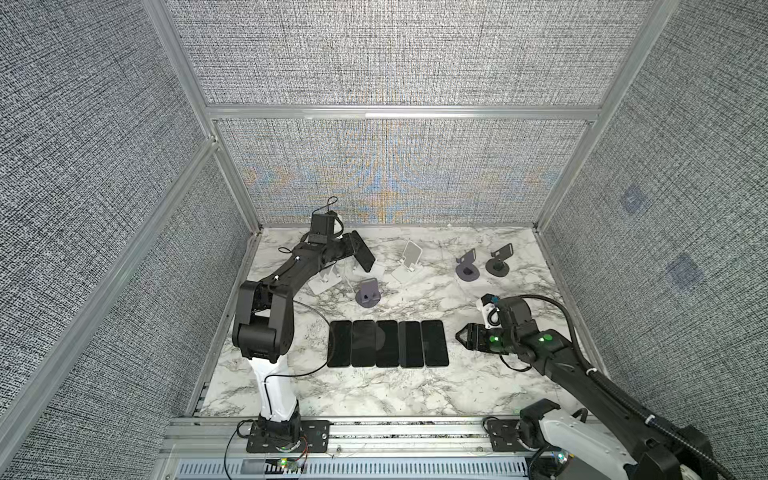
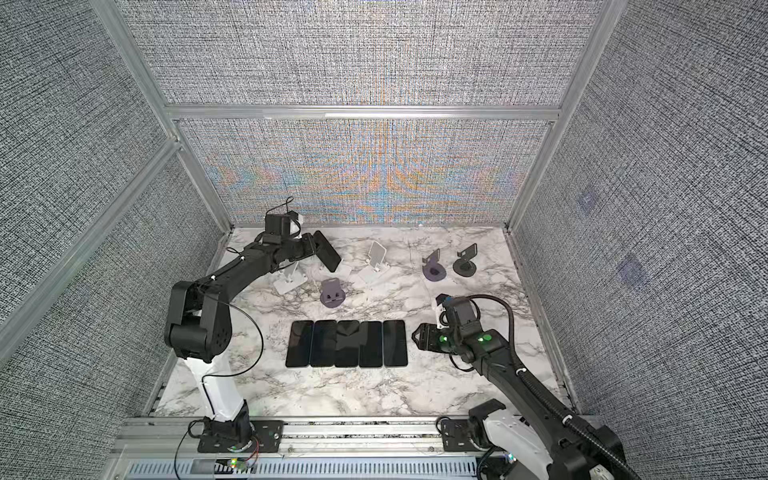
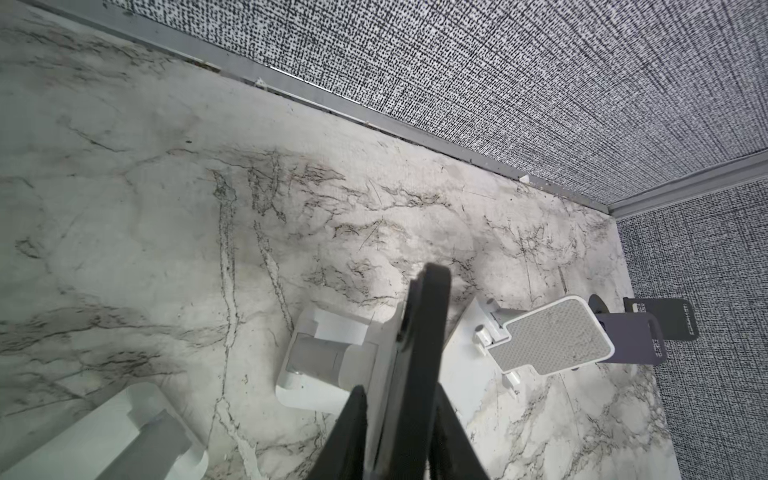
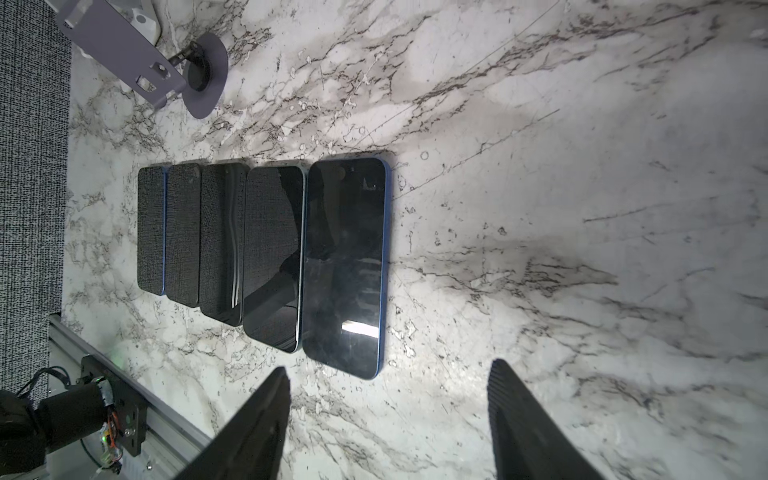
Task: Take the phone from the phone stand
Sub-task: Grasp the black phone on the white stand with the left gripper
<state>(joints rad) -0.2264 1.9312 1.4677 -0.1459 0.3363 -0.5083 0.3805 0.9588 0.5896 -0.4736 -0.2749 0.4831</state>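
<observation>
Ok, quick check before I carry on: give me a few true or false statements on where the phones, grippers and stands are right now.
1. Five phones lie flat in a row on the table. True.
2. The right gripper holds a phone. False: it is open and empty, beside the right end of the row.
3. The left gripper has a finger on either side of a phone at the back left. True.
4. The middle white stand carries a phone. False: its plate is bare.
</observation>
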